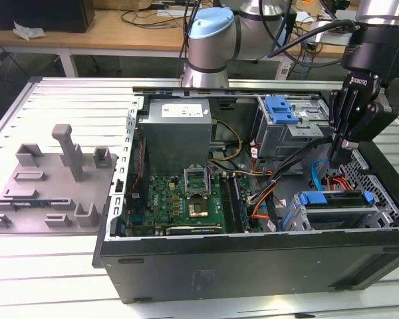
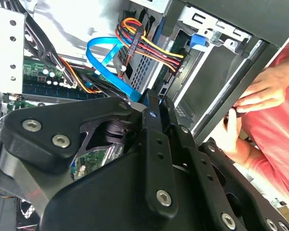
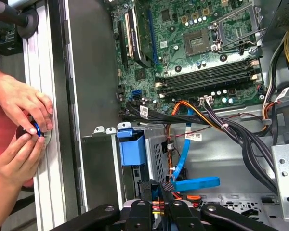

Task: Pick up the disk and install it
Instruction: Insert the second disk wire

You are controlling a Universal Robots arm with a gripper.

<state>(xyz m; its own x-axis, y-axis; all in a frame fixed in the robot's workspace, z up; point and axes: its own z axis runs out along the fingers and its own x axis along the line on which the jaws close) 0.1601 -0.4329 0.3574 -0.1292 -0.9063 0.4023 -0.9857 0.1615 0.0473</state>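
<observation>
Inside the open PC case (image 1: 253, 266), at the exterior view's right, your gripper (image 1: 338, 154) hangs low over the drive cage, fingers pointing down. They look drawn close together w/ nothing visibly between them. In both wrist views the finger tips sit right at the bundle of red/yellow/orange wires (image 2: 151, 45) and the flat blue data cable (image 3: 190, 159), so a thin cable or plug could be pinched there; you can't confirm that.

The disk (image 1: 336, 207) lies flat in the bay at the case's front corner, just below the gripper: silver metal body, bright blue bracket along its top edge. My read: it's already seated in the cage, so pick-and-place looks done. What's left, if anything, is around the cabling at its back end. Can't tell if plugs are mated.

Other stuff around:
- Motherboard (image 1: 186, 199) w/ empty CPU socket, mid-case.
- Grey power-supply box (image 1: 176, 129) at the rear.
- 2nd blue latch (image 1: 280, 109) on the upper drive bay, no drive in it.
- Grey fixture tray (image 1: 46, 186) on the table, well apart, exterior view's left.
- A person's hands (image 3: 21, 125) beside the case's outer wall, holding a small round object; red sleeve nearby.

In the way: black and orange cable bundles crowd the gap next to the cage, and the hands are near the case edge.
</observation>
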